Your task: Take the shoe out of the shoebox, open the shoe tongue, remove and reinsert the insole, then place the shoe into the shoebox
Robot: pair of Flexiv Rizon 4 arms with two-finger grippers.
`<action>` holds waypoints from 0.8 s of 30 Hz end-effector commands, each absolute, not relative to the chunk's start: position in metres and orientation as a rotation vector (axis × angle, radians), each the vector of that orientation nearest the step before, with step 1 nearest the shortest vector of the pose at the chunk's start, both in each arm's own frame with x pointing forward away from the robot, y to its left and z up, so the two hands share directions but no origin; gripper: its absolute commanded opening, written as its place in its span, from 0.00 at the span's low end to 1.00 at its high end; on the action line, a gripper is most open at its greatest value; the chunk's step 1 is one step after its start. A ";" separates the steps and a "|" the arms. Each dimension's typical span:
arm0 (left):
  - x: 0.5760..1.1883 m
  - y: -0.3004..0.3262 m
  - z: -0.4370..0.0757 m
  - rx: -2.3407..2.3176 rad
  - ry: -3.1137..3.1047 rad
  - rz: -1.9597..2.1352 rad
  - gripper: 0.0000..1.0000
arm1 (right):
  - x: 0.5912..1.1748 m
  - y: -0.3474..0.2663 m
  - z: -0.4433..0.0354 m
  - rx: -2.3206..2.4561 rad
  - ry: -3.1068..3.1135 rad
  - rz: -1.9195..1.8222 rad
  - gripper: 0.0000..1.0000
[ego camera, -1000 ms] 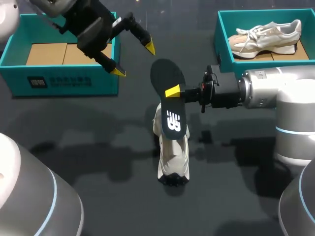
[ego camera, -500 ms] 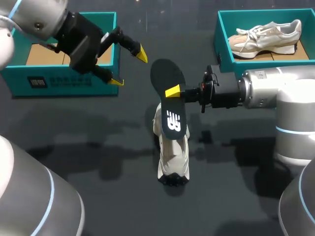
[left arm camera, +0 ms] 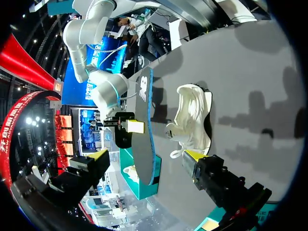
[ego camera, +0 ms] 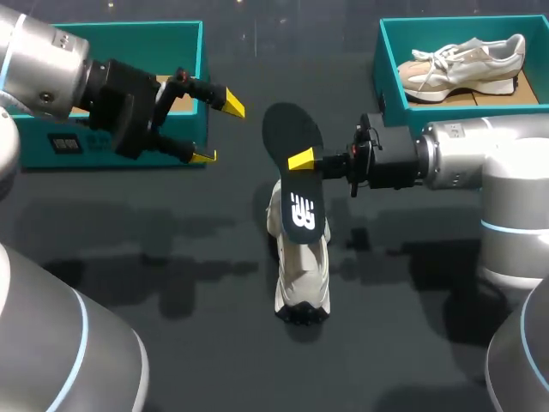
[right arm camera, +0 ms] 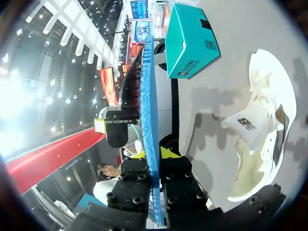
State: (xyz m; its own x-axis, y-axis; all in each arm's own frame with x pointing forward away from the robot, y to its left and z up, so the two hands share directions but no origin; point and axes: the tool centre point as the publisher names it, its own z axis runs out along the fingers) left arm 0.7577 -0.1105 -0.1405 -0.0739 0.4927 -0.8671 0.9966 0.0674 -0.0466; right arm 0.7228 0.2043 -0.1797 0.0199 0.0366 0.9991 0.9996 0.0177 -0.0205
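A dark insole (ego camera: 292, 163) is held roughly flat above the white shoe (ego camera: 300, 266), which lies on the dark table at mid-table. My right gripper (ego camera: 305, 160) is shut on the insole's rim from the right. In the right wrist view the insole's blue edge (right arm camera: 148, 110) rises from between my right gripper (right arm camera: 154, 156), with the shoe (right arm camera: 260, 139) beside it, tongue pulled open. My left gripper (ego camera: 217, 129) stands open to the left of the insole, apart from it. In the left wrist view the left gripper (left arm camera: 145, 156) faces the insole (left arm camera: 143, 130) and shoe (left arm camera: 195, 120).
A teal shoebox (ego camera: 129, 28) stands at the back left, partly behind my left arm, and shows in the right wrist view (right arm camera: 192, 41). Another teal shoebox (ego camera: 382, 51) at the back right holds a second pale shoe (ego camera: 463, 62).
My left arm has turned, its open gripper now lower. The right arm, insole and shoe have not moved.
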 end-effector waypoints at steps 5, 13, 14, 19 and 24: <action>0.753 -0.128 -0.159 1.396 1.586 -0.963 1.00 | 0.721 0.206 -0.177 -1.234 -1.225 -1.176 0.00; 0.753 -0.145 -0.162 1.327 1.542 -0.964 1.00 | 0.718 0.201 -0.164 -1.255 -1.226 -1.201 0.00; 0.753 -0.148 -0.162 1.309 1.540 -0.971 1.00 | 0.718 0.201 -0.163 -1.258 -1.222 -1.200 0.00; 0.760 -0.158 -0.164 1.251 1.515 -0.977 1.00 | 0.714 0.205 -0.158 -1.244 -1.200 -1.201 0.00; 0.764 -0.167 -0.166 1.202 1.495 -1.005 1.00 | 0.711 0.209 -0.156 -1.237 -1.173 -1.192 0.00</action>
State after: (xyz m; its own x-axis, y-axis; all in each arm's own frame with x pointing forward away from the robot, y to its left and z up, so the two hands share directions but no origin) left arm 0.7607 -0.1569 -0.1597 -0.0868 0.2540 -0.9633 0.9830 0.1786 -0.0415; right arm 0.7131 0.2070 -0.1553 0.0362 -0.0009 0.9993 0.9993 -0.0109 -0.0362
